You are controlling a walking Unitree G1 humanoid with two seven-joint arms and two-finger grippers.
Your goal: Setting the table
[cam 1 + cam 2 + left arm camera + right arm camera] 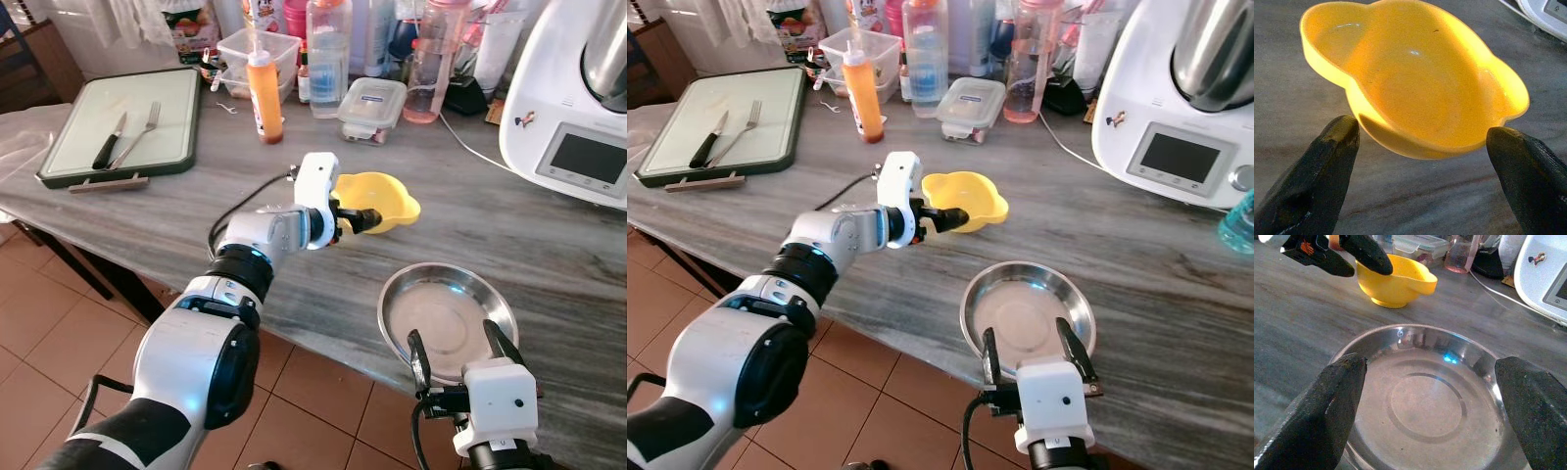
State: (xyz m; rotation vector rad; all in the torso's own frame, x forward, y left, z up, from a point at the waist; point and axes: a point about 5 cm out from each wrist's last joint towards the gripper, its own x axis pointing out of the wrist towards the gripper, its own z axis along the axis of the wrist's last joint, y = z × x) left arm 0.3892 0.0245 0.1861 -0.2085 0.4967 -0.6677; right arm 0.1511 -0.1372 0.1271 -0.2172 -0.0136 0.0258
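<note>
From the head camera, the right gripper (458,350) sits nearest, its two black fingers spread wide at the near rim of a round steel plate (446,318), holding nothing. The plate lies on a grey, wood-grained counter (176,215) above terracotta floor tiles (59,323). Further in, the left gripper (364,221) is at the near edge of a glossy yellow plastic bowl (384,198) with two lobed handles. At the back stand a green-rimmed cutting board (118,127) bearing a knife (110,140) and fork (137,137), an orange sauce bottle (264,98), lidded clear boxes and a white kitchen machine (573,108).

The left wrist view shows the bowl's empty, smooth hollow between the parted fingertips (1322,181); neither visibly touches it, so a grip cannot be confirmed.

The right wrist view shows the shiny plate, empty, with a raised ring at its centre, between the open fingers (1327,411); the yellow bowl rests on the counter just beyond.
</note>
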